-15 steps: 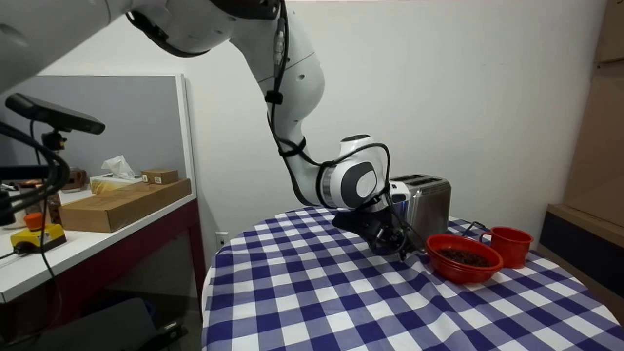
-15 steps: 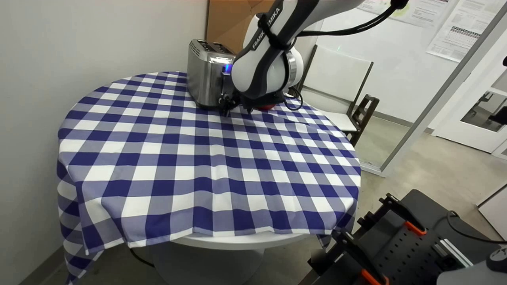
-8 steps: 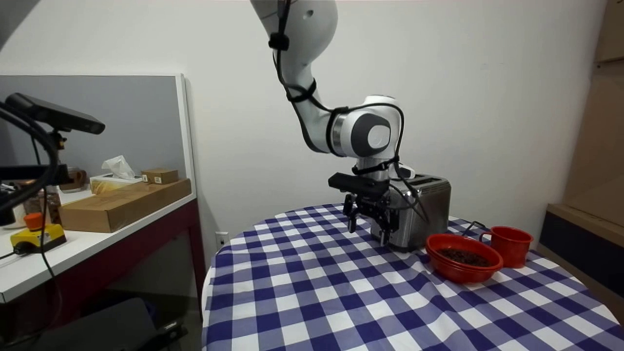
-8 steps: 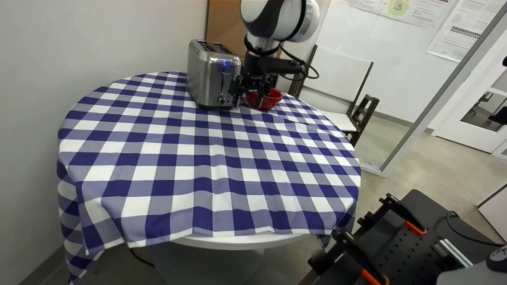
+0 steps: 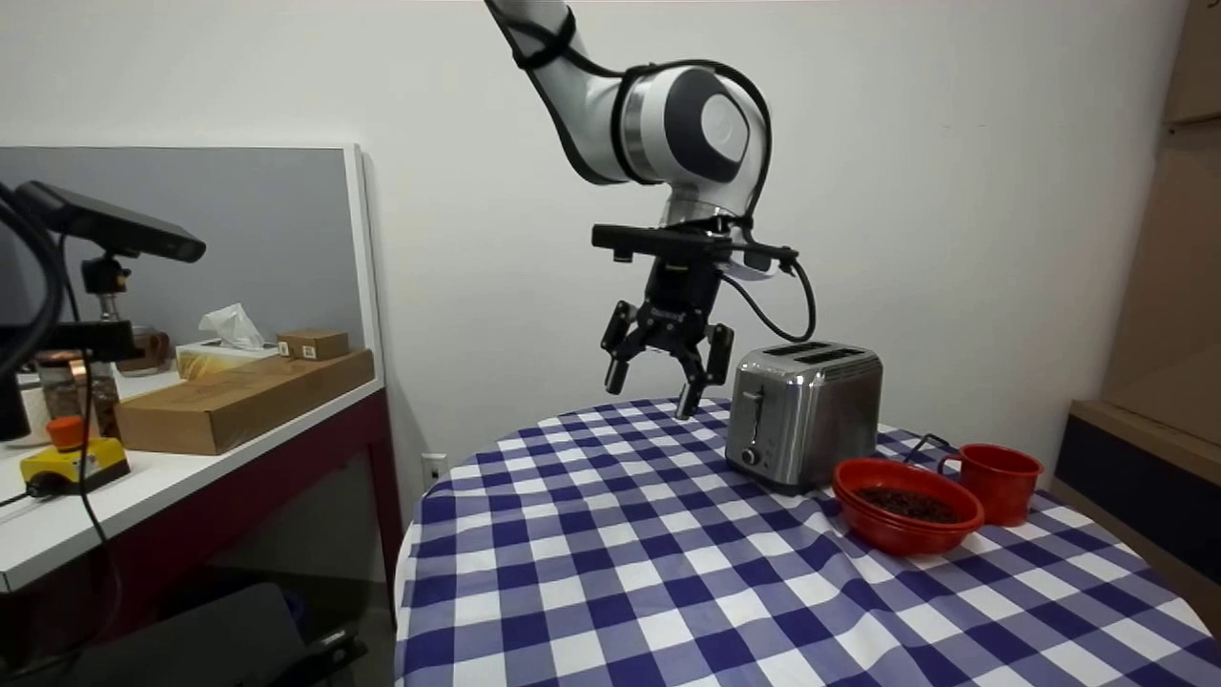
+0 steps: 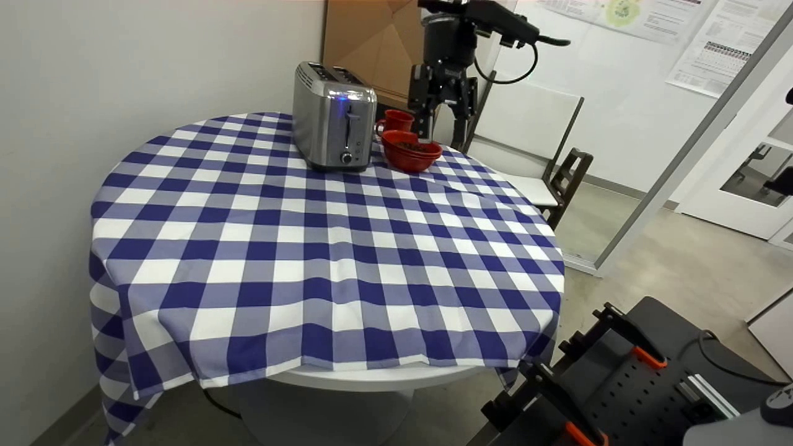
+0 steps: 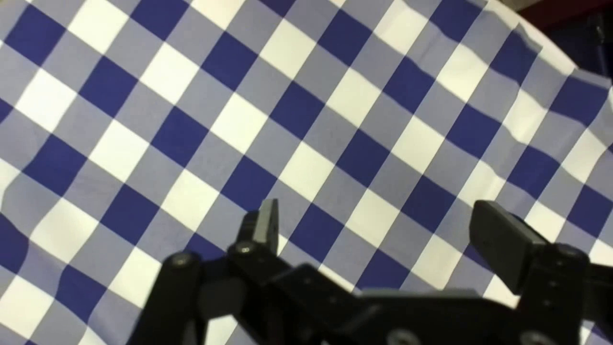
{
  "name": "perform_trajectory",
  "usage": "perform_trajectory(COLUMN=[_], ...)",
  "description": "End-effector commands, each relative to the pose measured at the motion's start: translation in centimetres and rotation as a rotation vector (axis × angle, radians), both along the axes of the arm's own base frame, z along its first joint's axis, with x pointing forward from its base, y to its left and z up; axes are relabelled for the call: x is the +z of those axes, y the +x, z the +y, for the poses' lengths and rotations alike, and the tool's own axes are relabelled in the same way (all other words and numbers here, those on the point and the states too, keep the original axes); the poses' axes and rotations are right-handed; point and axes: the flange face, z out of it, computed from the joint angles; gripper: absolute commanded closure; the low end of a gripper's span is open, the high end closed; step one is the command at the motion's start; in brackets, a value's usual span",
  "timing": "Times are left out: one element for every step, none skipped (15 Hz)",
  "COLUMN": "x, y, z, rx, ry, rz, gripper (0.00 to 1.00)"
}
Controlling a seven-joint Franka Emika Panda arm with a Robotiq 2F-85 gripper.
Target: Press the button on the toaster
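One toaster (image 5: 806, 420) is standing on the tablecloth (image 5: 591, 592) beside the red bowls (image 5: 906, 540), lever (image 6: 353, 116) sitting high. The gripper (image 5: 651, 389) is hanging apart from it, fingers (image 5: 689, 399) spread wide, holding nothing. No press is showing; I'm guessing that's already done.

Arm (image 5: 656, 129) cropped, back of toaster (image 5: 811, 420) hidden, in both exterior views

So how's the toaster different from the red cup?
The toaster is shiny silver; the cup is red. The toaster is boxy with two top slots; the cup is round with a handle. The toaster is bigger than the cup. Both stand upright on the checked tablecloth.
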Motion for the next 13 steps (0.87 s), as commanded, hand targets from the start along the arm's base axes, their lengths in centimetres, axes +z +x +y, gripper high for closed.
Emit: perform_trajectory(x=[2.2,2.6,2.9,3.2,3.4,3.6,3.7,2.9,3.0,3.1,3.3,3.4,3.5], y=[-6.6,-7.9,-8.9,-9.9,-11.2,-12.3,-13.8,-10.2,-11.4,-12.4,-13.1,-13.4,-13.5], z=[0.9,1.1,1.2,1.2,1.2,0.8,0.4,1.0,0.8,0.6,0.5,0.5,0.5], rx=[0.051,0.054,0.037,0.020,0.015,-0.029,-0.060,-0.010,-0.029,-0.039,-0.044,-0.045,-0.045], ry=[-0.052,-0.065,-0.065,-0.059,-0.056,-0.022,0.010,-0.021,-0.010,-0.005,-0.003,-0.002,-0.002], rz=[-0.041,-0.073,-0.127,-0.186,-0.224,-0.274,-0.305,-0.228,-0.253,-0.267,-0.275,-0.279,-0.282], gripper=[0.00,0.00,0.00,0.00,0.00,0.00,0.00,0.00,0.00,0.00,0.00,0.00,0.00])
